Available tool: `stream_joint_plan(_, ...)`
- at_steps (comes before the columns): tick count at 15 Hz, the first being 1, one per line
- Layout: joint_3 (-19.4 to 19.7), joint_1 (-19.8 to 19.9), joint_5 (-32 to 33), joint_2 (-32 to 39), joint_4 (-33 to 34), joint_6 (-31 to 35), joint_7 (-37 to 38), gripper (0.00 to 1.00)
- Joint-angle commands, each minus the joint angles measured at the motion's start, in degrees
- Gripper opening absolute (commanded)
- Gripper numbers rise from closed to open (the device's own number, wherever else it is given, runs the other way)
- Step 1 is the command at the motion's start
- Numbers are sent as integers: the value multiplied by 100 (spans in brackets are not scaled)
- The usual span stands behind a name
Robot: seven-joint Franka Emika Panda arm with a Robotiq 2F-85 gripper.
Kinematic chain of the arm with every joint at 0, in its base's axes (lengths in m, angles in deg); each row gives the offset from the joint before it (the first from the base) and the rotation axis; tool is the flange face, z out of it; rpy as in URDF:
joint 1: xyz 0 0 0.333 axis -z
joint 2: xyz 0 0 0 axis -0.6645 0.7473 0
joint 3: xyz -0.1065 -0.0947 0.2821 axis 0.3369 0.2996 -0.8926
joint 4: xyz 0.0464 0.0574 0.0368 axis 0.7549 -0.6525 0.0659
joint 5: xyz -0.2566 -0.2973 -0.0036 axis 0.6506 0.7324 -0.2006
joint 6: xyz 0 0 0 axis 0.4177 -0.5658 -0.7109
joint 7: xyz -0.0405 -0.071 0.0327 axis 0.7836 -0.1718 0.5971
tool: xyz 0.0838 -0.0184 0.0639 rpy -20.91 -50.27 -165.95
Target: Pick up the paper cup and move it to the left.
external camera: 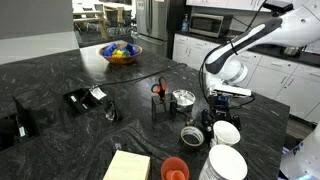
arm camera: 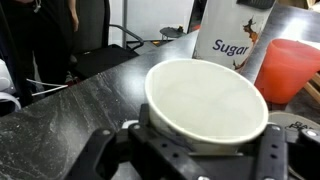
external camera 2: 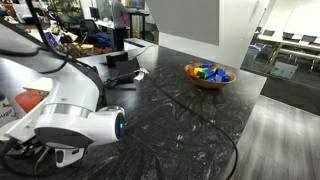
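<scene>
The paper cup (arm camera: 205, 100) is small, plain white and round-rimmed. In the wrist view it fills the middle, sitting between my two black fingers. My gripper (arm camera: 195, 152) is closing on its body below the rim. In an exterior view the gripper (external camera: 221, 118) is closing around the upright cup (external camera: 227, 131), close to the dark countertop, at the near right. In the exterior view from behind, the arm (external camera 2: 75, 125) hides the cup and gripper.
A larger white "Sugar" container (arm camera: 232, 35) (external camera: 228, 163) and an orange-red cup (arm camera: 292, 70) (external camera: 175, 168) stand close by. Nearby are a black round lid (external camera: 191, 134), a metal cup (external camera: 184, 99), scissors in a holder (external camera: 158, 92), a yellow pad (external camera: 127, 166) and a bowl of colourful blocks.
</scene>
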Motion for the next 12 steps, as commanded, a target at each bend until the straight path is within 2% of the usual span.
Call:
stream_joint_plan(1, -13, -4, 117, 17, 84, 132, 156, 52)
stream_joint_plan(9, 55, 79, 443, -490, -3, -9, 316, 3)
stream_joint_plan(12, 89, 160, 517, -614, -9, -107, 274, 0)
